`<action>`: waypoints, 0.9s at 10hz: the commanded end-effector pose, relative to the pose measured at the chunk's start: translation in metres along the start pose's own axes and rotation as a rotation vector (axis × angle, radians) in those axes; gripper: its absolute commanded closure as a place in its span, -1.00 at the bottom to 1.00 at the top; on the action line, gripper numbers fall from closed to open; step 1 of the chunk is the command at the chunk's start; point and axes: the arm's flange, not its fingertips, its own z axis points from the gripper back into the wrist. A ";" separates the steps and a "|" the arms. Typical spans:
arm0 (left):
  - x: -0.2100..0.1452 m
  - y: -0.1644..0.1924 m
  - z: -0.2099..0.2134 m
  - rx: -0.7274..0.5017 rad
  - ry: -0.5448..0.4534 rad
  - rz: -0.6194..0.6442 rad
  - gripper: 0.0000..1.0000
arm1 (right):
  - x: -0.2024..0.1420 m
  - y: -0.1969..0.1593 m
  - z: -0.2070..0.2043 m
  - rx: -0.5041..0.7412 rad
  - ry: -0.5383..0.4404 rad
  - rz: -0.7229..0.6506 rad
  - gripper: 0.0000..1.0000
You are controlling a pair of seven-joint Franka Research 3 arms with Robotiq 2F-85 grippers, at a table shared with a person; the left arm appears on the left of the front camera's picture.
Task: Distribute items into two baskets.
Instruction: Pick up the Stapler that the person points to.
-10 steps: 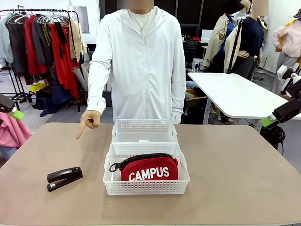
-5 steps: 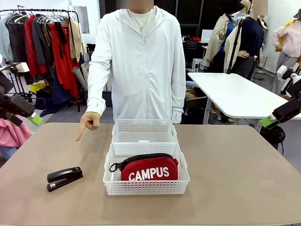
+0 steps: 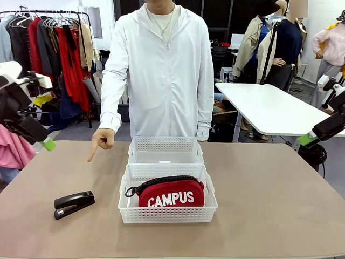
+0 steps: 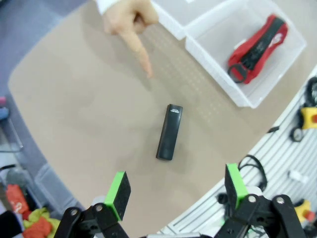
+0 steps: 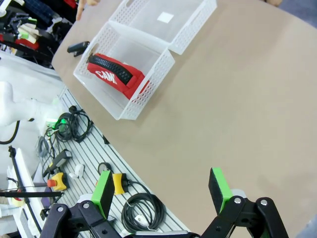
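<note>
Across the desk (image 3: 269, 205) two white baskets sit end to end at the middle. The near basket (image 3: 168, 215) holds the red CAMPUS pouch (image 3: 171, 193), and the far basket (image 3: 166, 143) has only a small white label on its floor. The pouch looks soft and would sag if pinched, but it is already placed. My concern is the black stapler (image 3: 74, 204), which lies flat on the bare desk well to the left of the baskets. I judge it stiff, dense for its size and smooth on top, so I'd take it across its narrow width at mid-body, with the pads on the long sides. The left claw (image 4: 176, 186) hangs above it with its jaws spread wide and nothing between them. The right claw (image 5: 161, 188) is likewise agape, off past the desk's right edge.

From the front the stapler's hinged profile shows. The left wrist view gives me its long axis from above, with the person's hand (image 4: 130, 20) pointing down just beyond it. The right wrist view looks down into both baskets.
</note>
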 end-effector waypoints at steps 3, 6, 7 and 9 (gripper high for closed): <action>0.013 -0.012 -0.031 0.068 0.122 -0.125 -0.95 | 0.000 0.002 -0.001 0.007 -0.009 -0.006 -1.00; 0.026 -0.011 -0.064 0.090 0.222 -0.145 -0.95 | 0.000 0.002 -0.001 0.007 -0.009 -0.006 -1.00; 0.026 -0.012 -0.074 0.079 0.241 -0.157 -0.95 | 0.000 0.002 -0.001 0.007 -0.009 -0.006 -1.00; 0.024 -0.016 -0.098 0.079 0.283 -0.187 -0.95 | 0.000 0.002 -0.001 0.007 -0.009 -0.006 -1.00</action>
